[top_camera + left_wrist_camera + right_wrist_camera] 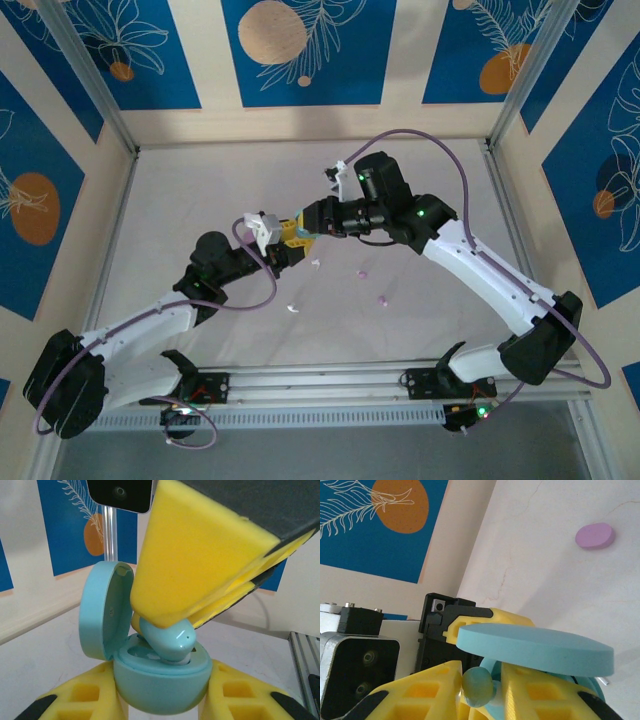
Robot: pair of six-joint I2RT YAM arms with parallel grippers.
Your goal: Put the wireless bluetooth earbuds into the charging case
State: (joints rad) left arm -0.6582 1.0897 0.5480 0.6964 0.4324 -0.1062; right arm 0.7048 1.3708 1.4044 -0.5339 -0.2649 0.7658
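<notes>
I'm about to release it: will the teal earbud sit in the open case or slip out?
The earbud looks glossy and rounded, so it probably slips easily and would roll if dropped. It sits tilted in the case, not fully seated, so it may tip out. It's tiny, likely very light.

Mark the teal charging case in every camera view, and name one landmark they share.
Top external: teal charging case at centre, tiny, where the two arms meet.
Left wrist: bottom centre, lid open to the left.
Right wrist: lower centre, lid seen edge-on.
Shared landmark: teal earbud at the case mouth, both wrist views.
</notes>
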